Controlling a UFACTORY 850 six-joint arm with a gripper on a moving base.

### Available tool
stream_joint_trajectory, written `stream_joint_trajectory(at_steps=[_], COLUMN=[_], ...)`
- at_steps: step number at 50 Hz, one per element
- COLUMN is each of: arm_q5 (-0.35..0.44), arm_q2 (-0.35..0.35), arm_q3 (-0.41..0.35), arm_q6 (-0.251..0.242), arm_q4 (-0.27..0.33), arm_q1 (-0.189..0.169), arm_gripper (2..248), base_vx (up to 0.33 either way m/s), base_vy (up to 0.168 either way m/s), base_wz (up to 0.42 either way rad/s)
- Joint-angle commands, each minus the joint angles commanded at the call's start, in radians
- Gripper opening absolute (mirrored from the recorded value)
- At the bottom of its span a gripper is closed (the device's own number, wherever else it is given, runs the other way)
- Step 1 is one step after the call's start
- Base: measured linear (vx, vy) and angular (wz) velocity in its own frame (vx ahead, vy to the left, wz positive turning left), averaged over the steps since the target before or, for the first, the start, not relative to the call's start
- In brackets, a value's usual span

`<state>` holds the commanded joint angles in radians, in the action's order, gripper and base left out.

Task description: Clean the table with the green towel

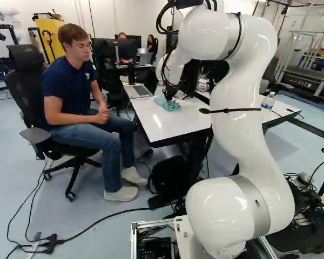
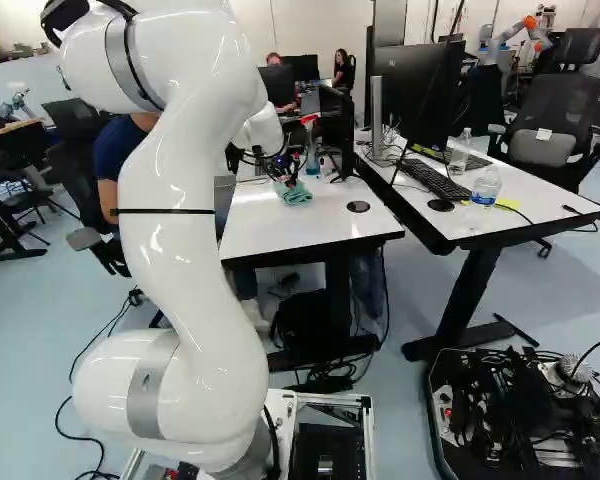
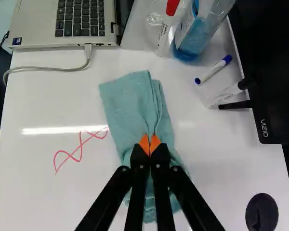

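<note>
In the right base view my gripper (image 2: 286, 178) reaches down to the green towel (image 2: 295, 195) on the white table (image 2: 280, 228). The wrist view has the gripper (image 3: 150, 145) shut, its orange tips together on a pinched fold near the middle of the towel (image 3: 130, 102). The towel lies folded in a long strip, ahead of and beneath the fingers. A red scribble (image 3: 80, 146) marks the tabletop beside the towel, one end reaching its edge. The fingers hide part of the cloth.
A laptop (image 3: 82, 19), its cable (image 3: 67, 69), a blue spray bottle (image 3: 195, 33), a marker (image 3: 213, 70) and a black monitor (image 3: 274, 72) surround the towel. A round black grommet (image 3: 261, 212) is in the tabletop. A seated person (image 1: 75, 86) is beside the table. Another robot (image 2: 510, 35) stands far back.
</note>
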<state>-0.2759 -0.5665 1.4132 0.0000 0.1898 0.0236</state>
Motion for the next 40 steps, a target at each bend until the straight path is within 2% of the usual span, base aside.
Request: stream_joint_trajectory(at_steps=[26,40], arm_q5=[-0.003,-0.003], arm_q2=[-0.003,-0.031], arm_q3=[0.004,0.043], arm_q6=[0.000,0.000], arm_q4=[0.000,0.000], arm_q1=[0.001,0.026], arm_gripper=[21,21], base_vx=[0.000,0.000], base_vy=[0.000,0.000], base_wz=[0.000,0.000])
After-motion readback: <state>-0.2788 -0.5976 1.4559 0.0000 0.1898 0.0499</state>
